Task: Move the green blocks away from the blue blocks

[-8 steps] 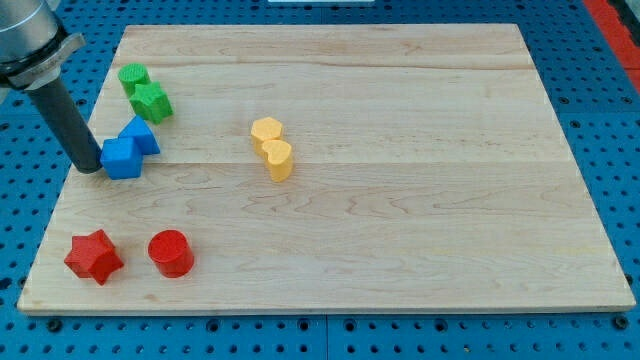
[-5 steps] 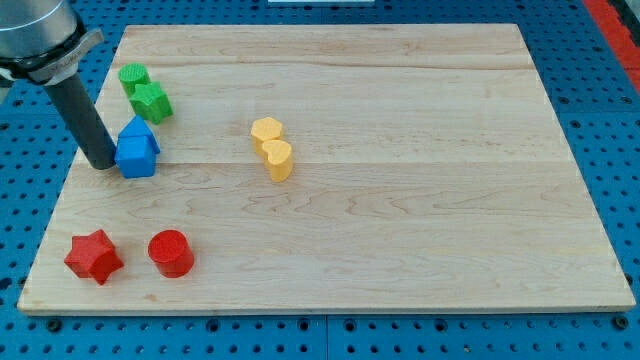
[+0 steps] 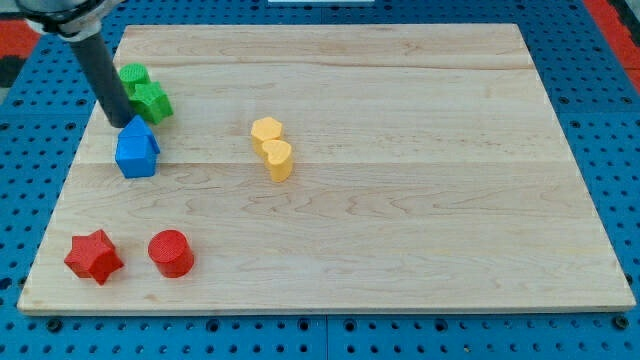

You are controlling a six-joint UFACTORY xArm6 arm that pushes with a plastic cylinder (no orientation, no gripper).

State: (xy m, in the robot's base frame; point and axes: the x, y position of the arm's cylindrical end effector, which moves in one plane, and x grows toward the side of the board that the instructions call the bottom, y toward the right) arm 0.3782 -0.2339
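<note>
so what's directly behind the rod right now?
My tip sits just above the blue blocks. The rod covers the left edges of the green blocks; their right parts show. What else lies behind it cannot be seen.

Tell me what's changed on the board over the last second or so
My tip moved from the left of the blue blocks toward the view's top and now sits between them and the green blocks. On the way it nudged the blue cube slightly right, bunching the blue blocks together. The green blocks, yellow blocks, red star and red cylinder stayed put.
</note>
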